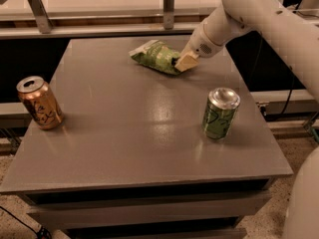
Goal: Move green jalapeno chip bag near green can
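The green jalapeno chip bag (155, 57) is at the far middle of the grey table (124, 148), crinkled, its right end raised a little. My gripper (182, 62) is at the bag's right end, its beige fingers (187, 61) shut on that end. The arm reaches in from the upper right. The green can (220, 112) stands upright on the table's right side, nearer the front, well apart from the bag.
A copper-orange can (40, 102) stands upright near the table's left edge. A pale railing with posts (168, 6) runs behind the table. The table's front edge drops to a floor with a cable at the left.
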